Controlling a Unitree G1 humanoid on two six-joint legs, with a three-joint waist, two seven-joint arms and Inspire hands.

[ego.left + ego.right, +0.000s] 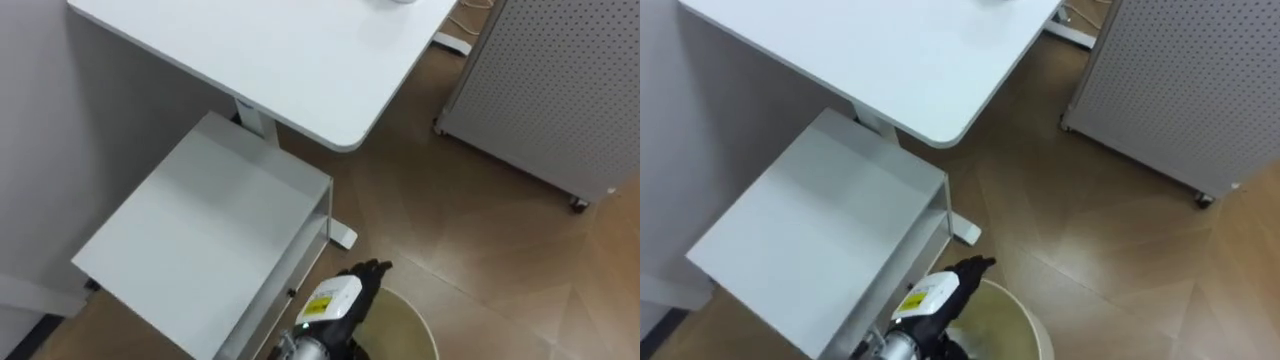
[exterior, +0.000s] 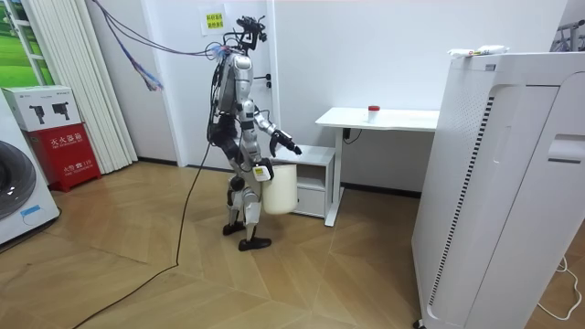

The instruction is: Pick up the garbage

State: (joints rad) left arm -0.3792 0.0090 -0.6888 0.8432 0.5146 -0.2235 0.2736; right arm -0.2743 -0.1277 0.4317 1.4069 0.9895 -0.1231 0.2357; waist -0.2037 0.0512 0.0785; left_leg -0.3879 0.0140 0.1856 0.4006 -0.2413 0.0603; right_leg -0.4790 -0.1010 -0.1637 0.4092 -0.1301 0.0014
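Bin [image 1: 421,313] rim near cabinet [image 1: 210,220] edge, open floor [image 1: 480,230] rightward.

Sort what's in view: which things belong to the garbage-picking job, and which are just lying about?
Job: white bin, likely the small red-topped item on the desk.
Lying about: low white cabinet, perforated panel, red box, washing machine.

Silver-grey body; black left hand [image 1: 363,278]; white-yellow wrist label, seemingly.
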